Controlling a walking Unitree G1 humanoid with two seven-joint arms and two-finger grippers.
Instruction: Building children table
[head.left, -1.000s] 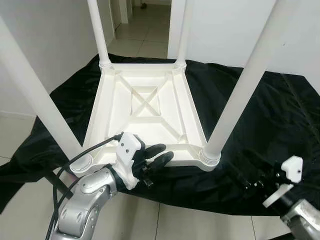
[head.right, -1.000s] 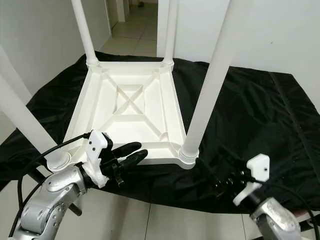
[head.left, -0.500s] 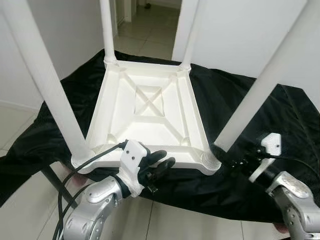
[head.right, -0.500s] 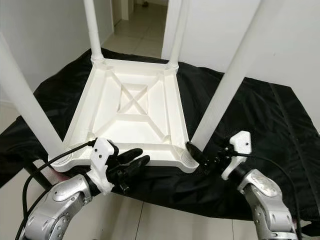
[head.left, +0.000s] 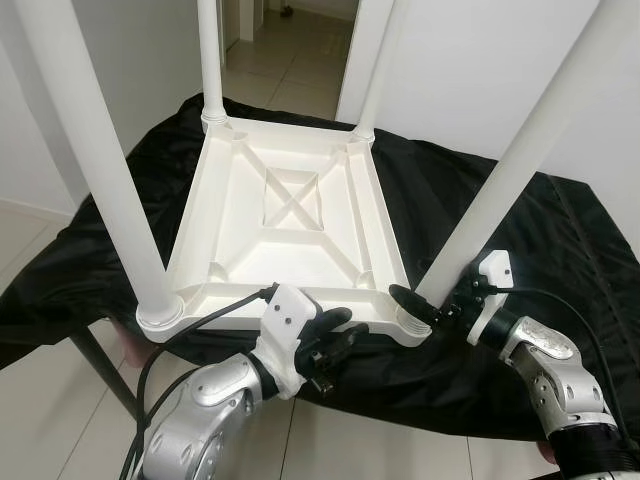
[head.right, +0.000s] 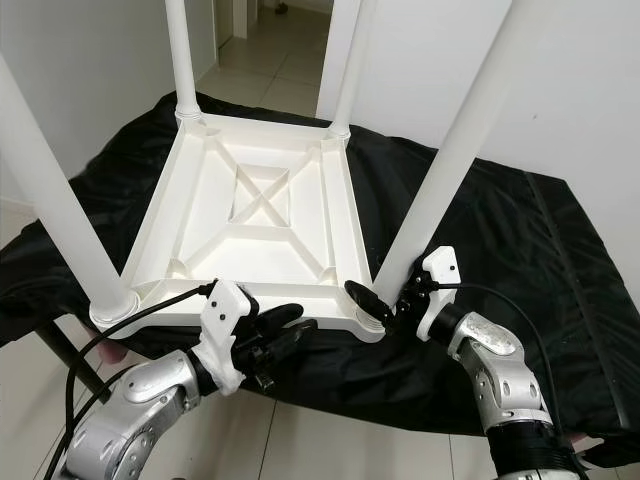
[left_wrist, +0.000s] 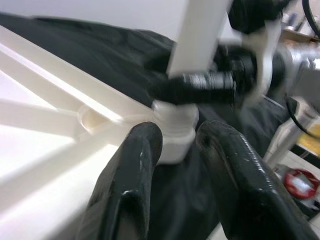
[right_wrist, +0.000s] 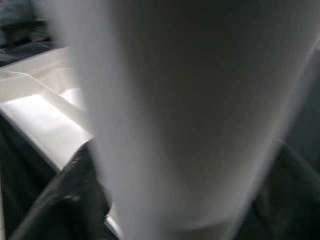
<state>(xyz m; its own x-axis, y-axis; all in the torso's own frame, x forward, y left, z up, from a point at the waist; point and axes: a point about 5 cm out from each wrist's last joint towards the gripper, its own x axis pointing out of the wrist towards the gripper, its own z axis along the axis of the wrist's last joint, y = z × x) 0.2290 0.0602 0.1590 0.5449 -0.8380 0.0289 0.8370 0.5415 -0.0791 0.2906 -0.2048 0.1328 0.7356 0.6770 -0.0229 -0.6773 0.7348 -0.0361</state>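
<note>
A black cloth (head.left: 520, 230) covers the bench, and the white table (head.left: 290, 220) lies upside down on it, legs up. The right fingers (head.right: 372, 300) are spread around the bottom of the near leg (head.left: 500, 190). The left fingers (head.left: 335, 335), also apart and holding nothing, rest at the table's edge. I think they should press there while the leg is turned tight.

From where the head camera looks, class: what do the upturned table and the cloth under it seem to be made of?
Table: probably moulded white plastic, smooth and slightly glossy, with cast ribs crossing its underside. Cloth: thin black fabric, perhaps synthetic, faintly shiny and creased where it drapes.
</note>
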